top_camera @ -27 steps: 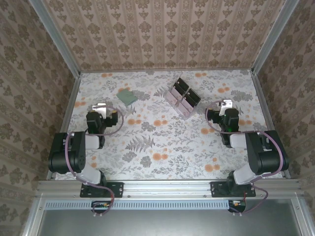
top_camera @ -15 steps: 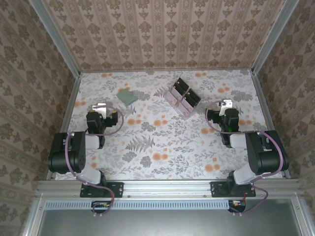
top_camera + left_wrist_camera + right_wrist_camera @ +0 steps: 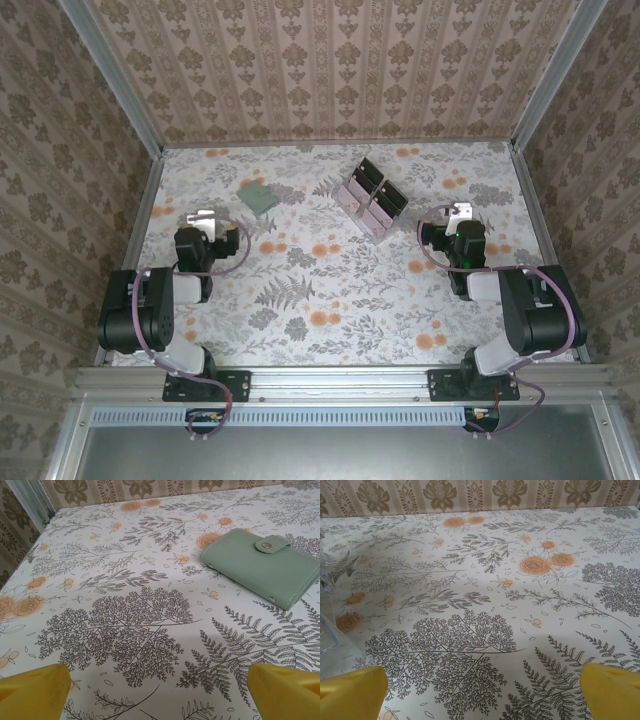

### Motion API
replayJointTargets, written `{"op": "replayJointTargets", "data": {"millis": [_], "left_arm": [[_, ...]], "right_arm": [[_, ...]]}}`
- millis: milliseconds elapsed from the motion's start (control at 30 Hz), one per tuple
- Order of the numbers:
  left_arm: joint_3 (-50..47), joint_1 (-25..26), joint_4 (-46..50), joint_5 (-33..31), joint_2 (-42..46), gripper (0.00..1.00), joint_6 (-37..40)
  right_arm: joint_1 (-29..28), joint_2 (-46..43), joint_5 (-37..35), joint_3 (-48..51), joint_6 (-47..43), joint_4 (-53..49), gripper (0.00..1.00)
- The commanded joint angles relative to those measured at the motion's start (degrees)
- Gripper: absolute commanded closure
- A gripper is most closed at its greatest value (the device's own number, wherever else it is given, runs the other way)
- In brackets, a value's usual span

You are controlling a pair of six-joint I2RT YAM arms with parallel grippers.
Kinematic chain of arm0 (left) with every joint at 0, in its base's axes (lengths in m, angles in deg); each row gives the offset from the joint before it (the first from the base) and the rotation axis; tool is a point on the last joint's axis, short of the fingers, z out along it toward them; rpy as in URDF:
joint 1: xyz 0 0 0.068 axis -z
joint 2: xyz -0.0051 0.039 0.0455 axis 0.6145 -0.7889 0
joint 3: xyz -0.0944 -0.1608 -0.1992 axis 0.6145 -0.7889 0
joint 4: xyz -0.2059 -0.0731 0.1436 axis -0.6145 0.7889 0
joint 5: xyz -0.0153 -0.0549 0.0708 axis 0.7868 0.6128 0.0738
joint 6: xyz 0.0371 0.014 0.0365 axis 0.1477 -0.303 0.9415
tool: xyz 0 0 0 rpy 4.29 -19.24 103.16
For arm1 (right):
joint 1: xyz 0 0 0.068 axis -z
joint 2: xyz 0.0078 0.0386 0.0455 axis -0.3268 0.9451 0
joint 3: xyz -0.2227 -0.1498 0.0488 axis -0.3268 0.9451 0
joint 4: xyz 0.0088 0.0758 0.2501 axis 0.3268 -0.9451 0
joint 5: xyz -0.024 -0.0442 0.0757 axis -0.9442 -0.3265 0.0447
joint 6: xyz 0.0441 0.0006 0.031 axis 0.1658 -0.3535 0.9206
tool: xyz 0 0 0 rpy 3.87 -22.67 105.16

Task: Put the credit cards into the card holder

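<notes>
The card holder (image 3: 258,197) is a flat dull-green case lying closed on the floral table, its snap flap (image 3: 272,544) fastened. It shows large in the left wrist view as the card holder (image 3: 262,566), ahead and to the right of my left gripper (image 3: 157,682). That gripper (image 3: 203,216) is open, its yellow fingertips (image 3: 32,692) wide apart over bare table. Pale pinkish credit cards (image 3: 352,195) stand in a clear rack (image 3: 372,199) with dark squares at the middle back. My right gripper (image 3: 459,212) is open too, with nothing between its fingers (image 3: 612,690).
A clear corner of the rack (image 3: 326,607) sits at the left edge of the right wrist view. Metal rails and patterned walls (image 3: 330,60) close the table in at the back and on both sides. Both arms rest near the front.
</notes>
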Motion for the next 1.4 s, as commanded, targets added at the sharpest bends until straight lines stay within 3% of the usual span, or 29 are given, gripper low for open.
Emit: {"op": "replayJointTargets", "data": {"millis": [0,267,467,633,800,967,1067,1367], "left_arm": [[1.21,-0.33,-0.28,0.99,0.03,0.0,-0.48],[0.07,-0.89,-1.06,5.29,1.54,0.0,0.48],[1.75,-1.86,5.72,5.0,5.86,0.0,-1.37],[3.1,-1.91,9.36,3.15,7.85,0.0,-1.65],[8.85,-1.8,21.09,-2.01,11.24,0.0,-4.12],[18.77,-1.34,34.73,-1.27,11.93,0.0,-10.49],[25.0,0.44,42.77,-0.23,10.18,0.0,-14.32],[42.4,12.0,55.08,0.38,-2.52,0.0,-19.81]], "right_arm": [[0.45,0.29,0.31,-0.52,-0.39,-0.04,0.0],[0.45,-0.55,3.6,0.11,-1.73,0.61,0.0],[0.36,-6.64,2.16,-0.54,-1.21,-5.32,0.0],[0.33,-14.02,-0.54,-5.08,3.01,-20.7,0.0],[0.57,-19.64,-1.9,-12.45,12.58,-38.59,0.0],[0.71,-19.71,10.64,-21.11,16.17,-51.63,0.0],[-0.5,-18.63,12.39,-24.81,17.94,-57.71,0.0],[-8.02,-13.53,5.19,-29.23,22.78,-67.65,0.01]]}}
